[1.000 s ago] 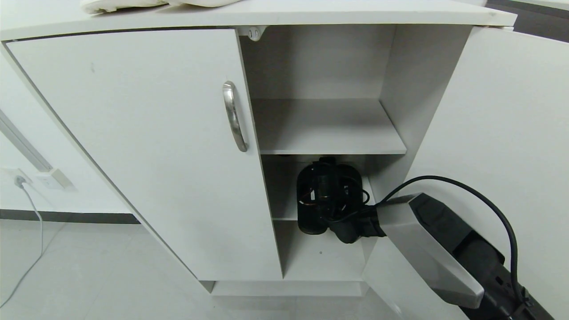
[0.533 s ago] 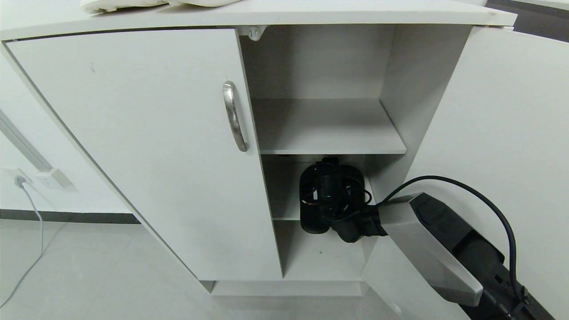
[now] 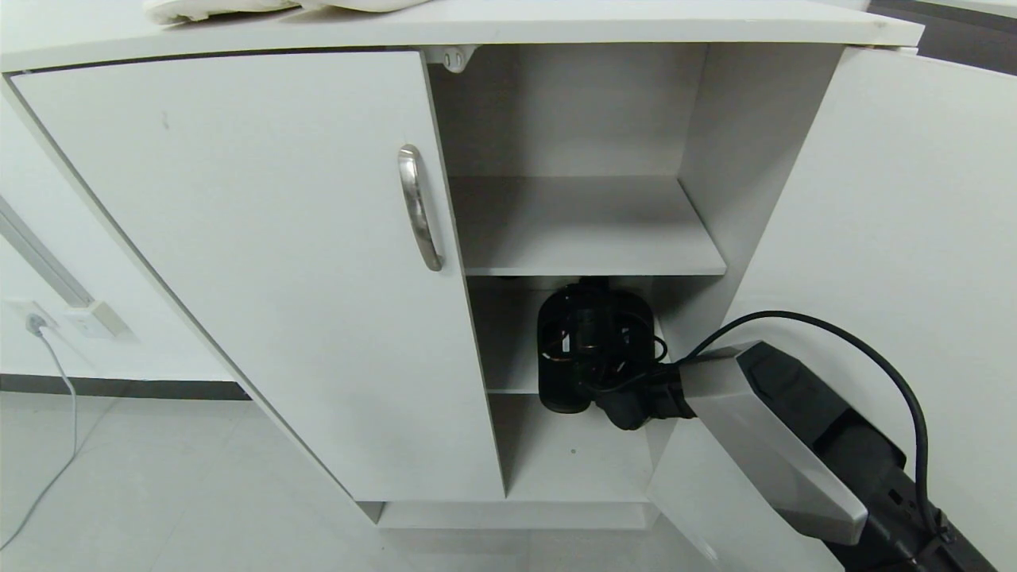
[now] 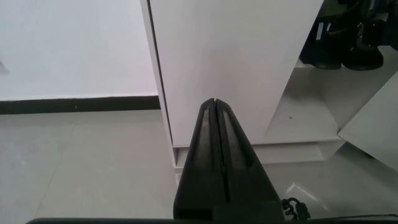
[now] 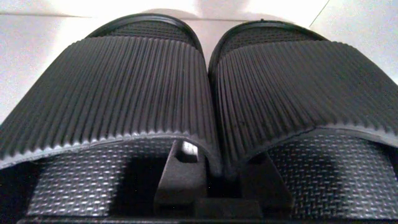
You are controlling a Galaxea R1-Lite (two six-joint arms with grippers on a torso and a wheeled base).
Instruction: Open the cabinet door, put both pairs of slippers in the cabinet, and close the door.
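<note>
Right, I'm looking at the white cabinet (image 3: 747, 143): its right door (image 3: 898, 238) is swung wide open and its left door (image 3: 238, 262) is shut, metal handle (image 3: 419, 208) upright along its inner edge.

My right arm is reaching into the open side, under the upper shelf (image 3: 588, 226), and the right gripper (image 3: 592, 345) is carrying the pair of black slippers (image 3: 560, 357) with it. On the right wrist camera the two slippers (image 5: 124, 87) sit side by side, ribbed straps up, and the right gripper (image 5: 219, 177) is pinching their two inner edges together, one finger inside each slipper.

In the head view the pair hangs toes-in over the front of the middle shelf (image 3: 508, 373), heels sticking out past its edge. I can't quite tell from here whether the soles are touching that shelf or just above it.

The left gripper (image 4: 214, 106) has its fingers pressed flat together, holding nothing, low in front of the shut left door, with the grey floor (image 4: 81, 168) beneath it.

A cream fabric item (image 3: 238, 8) lies on the cabinet top. On the wall to the left there's a socket (image 3: 36, 322) with a cable plugged in.
</note>
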